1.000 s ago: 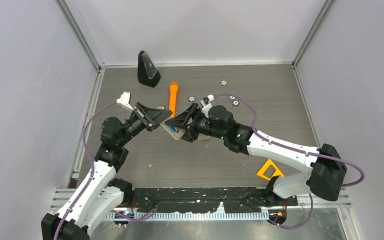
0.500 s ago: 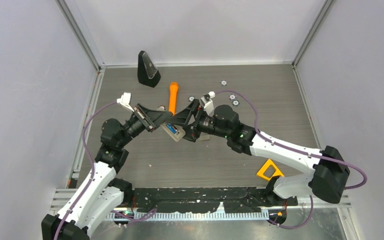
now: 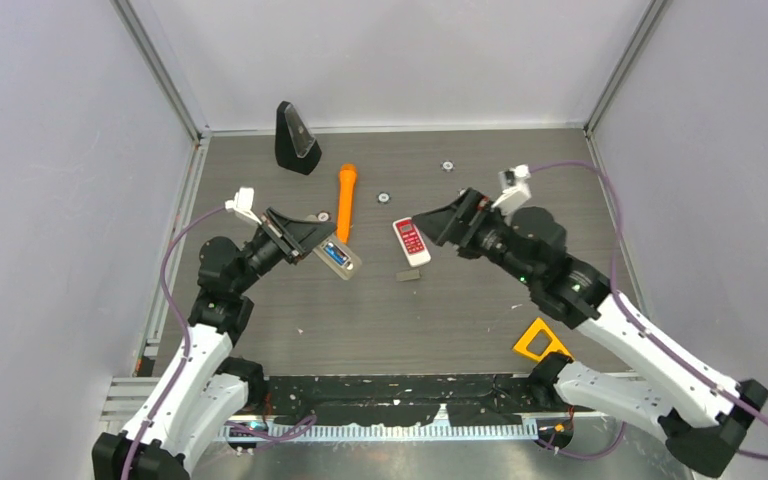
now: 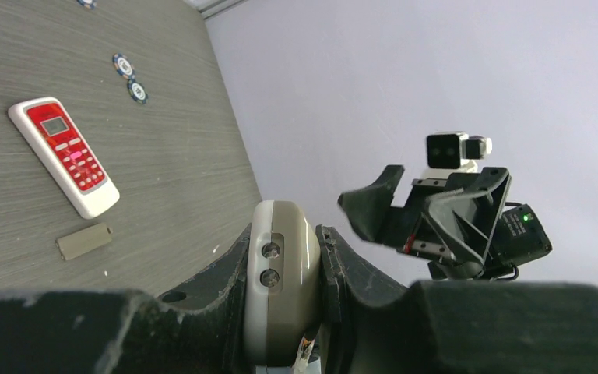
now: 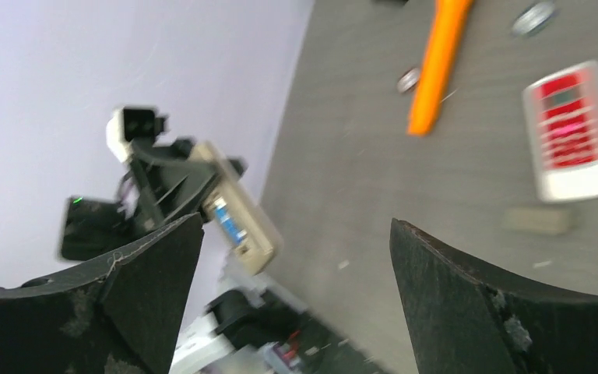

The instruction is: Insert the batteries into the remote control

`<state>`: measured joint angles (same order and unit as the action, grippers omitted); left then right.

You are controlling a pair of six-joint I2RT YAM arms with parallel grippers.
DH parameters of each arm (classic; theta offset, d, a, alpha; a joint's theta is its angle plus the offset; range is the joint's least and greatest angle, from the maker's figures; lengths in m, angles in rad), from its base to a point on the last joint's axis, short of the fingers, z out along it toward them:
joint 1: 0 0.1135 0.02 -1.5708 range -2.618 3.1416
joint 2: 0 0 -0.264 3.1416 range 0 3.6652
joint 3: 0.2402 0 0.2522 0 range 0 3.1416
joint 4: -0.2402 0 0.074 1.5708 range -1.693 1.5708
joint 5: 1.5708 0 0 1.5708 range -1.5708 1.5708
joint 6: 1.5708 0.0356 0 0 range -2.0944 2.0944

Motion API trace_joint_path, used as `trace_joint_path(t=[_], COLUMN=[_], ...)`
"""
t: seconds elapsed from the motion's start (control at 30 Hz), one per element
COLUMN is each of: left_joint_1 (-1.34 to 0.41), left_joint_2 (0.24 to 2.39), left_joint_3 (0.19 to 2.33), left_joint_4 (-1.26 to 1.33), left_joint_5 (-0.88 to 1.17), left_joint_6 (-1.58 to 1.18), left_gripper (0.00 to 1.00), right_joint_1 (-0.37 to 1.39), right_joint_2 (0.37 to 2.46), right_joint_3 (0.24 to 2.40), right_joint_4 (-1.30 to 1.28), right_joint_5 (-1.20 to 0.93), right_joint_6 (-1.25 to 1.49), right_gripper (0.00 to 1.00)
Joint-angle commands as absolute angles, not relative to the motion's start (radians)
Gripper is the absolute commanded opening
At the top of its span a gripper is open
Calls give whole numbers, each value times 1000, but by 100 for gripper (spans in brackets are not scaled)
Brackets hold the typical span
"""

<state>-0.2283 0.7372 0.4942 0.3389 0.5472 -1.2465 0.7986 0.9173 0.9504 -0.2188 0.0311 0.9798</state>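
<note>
Left claw: clamped on one end of the beige remote, one finger pressed against each side; raised off the desk, left of middle.
Beige remote: held tilted in the air, open battery bay facing up toward the top camera, free end pointing toward the right arm.
Blue battery: lying inside the bay of the held remote; impossible to tell whether a second cell sits beside it.
Right claw: fingers spread wide, gripping nothing; hovering right of middle, well apart from the left claw, tips high above the desk.
Red-and-white remote: flat on the desk, buttons up, between the two claws.
Grey cover piece: flat on the desk just beside the near end of the red-and-white remote, not touching it.
Orange stick: lying on the desk beyond the held remote.
Black wedge: upright near the far left corner.
Discs: small and round, scattered on the far half of the desk.
Yellow triangle: near the front edge, beside the right arm.
</note>
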Motion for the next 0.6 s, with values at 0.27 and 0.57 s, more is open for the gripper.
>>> trace_joint_path(t=[0.27, 0.57], left_joint_1=[-201, -198], left_joint_2=[683, 636], left_joint_3=[472, 450], left_joint_4=[258, 152], left_joint_5=[559, 516], left_joint_6=[-1172, -1147], left_gripper=[0, 0], right_joint_1=[701, 700], right_joint_2=[1038, 1377], right_joint_3=[943, 986], right_joint_4=[-444, -478], right_joint_5=[-50, -102], right_joint_6=[267, 352], right_gripper=[99, 61])
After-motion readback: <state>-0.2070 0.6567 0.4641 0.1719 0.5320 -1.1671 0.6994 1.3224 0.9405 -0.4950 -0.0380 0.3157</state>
